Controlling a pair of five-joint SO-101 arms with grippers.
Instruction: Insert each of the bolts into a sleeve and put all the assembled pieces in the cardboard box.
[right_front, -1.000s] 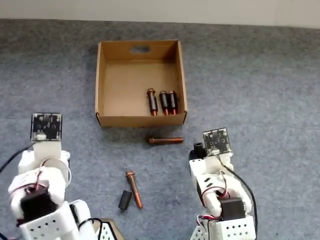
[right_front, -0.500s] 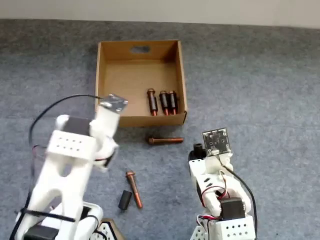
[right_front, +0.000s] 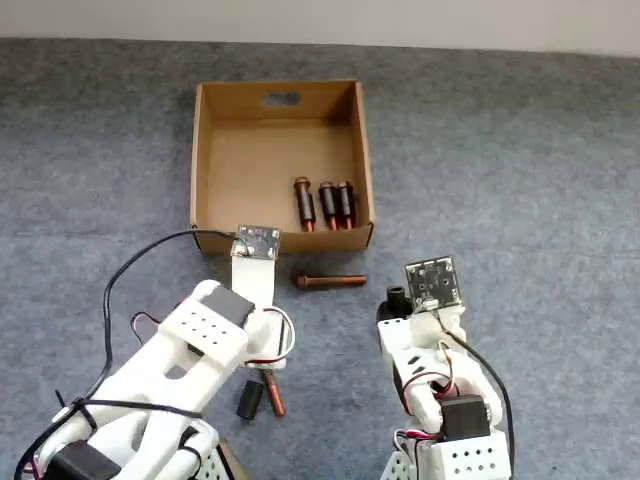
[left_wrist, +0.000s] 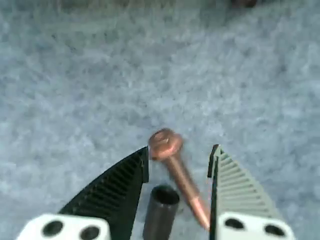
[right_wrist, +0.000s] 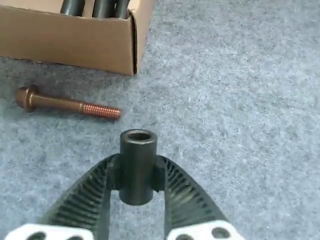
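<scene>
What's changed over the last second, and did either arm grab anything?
The left arm swung from its folded pose forward to the middle; the left pincer now hangs open above the near bolt, beside the loose sleeve, gripping nothing. Unchanged: the right pincer shut on the held sleeve, the far bolt, the cardboard box with three assembled pieces.

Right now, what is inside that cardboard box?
Three assembled pieces lie side by side in the near right corner of the cardboard box: copper bolts pushed through black sleeves. Each sleeve covers the middle of its bolt, so that part cannot be seen.
</scene>
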